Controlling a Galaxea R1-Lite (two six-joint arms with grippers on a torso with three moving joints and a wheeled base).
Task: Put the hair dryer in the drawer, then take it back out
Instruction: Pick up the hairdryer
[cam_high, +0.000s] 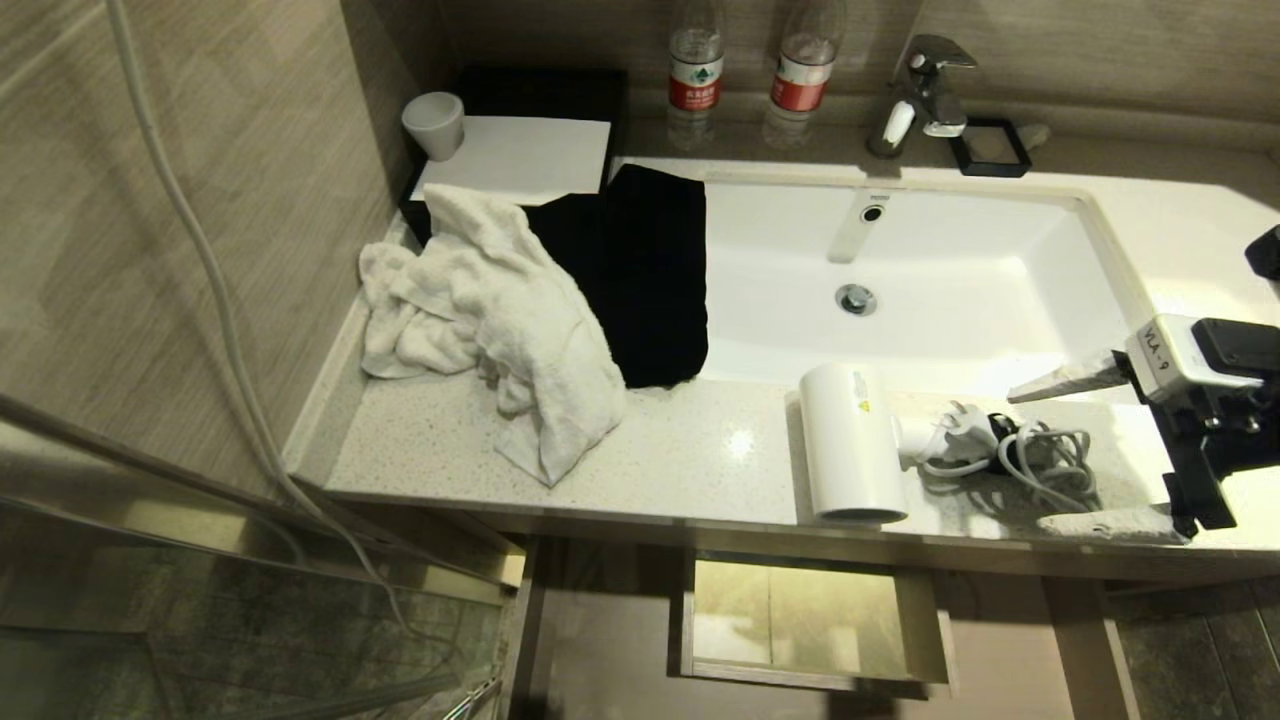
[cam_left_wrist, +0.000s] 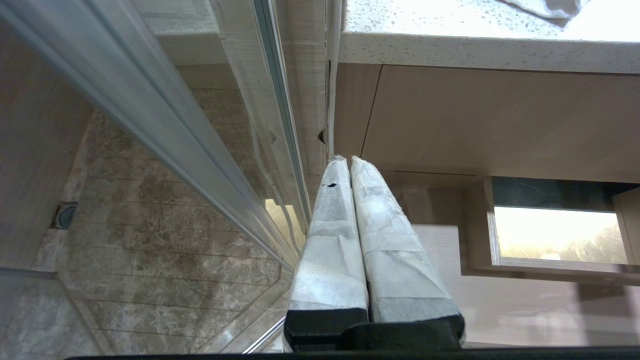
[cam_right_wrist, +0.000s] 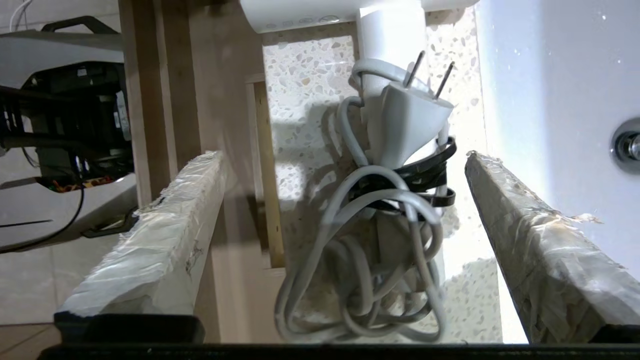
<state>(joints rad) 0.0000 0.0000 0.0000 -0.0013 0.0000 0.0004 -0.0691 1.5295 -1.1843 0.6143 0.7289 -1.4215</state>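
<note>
Approaching Dryer at Front Edge

Lying on its side at the surface's (cam_high: 620, 450) front edge, one hair dryer (cam_high: 850, 440) sits directly above one open drawer (cam_high: 810, 620), handy for lowering in. Right end effector (cam_right_wrist: 345, 240) stands spread wide, fingers (cam_right_wrist: 150, 235) straddling the bundled cord (cam_high: 1040, 460) and handle, nothing clamped. Left end effector (cam_left_wrist: 350, 235), fingers together, hangs parked below the surface. Two bottles (cam_high: 695, 70) stand at the back edge.

My head camera looks down over the bathroom counter (cam_high: 640, 450); my right wrist camera faces the hair dryer (cam_right_wrist: 390, 125) close, shared with it.
</note>
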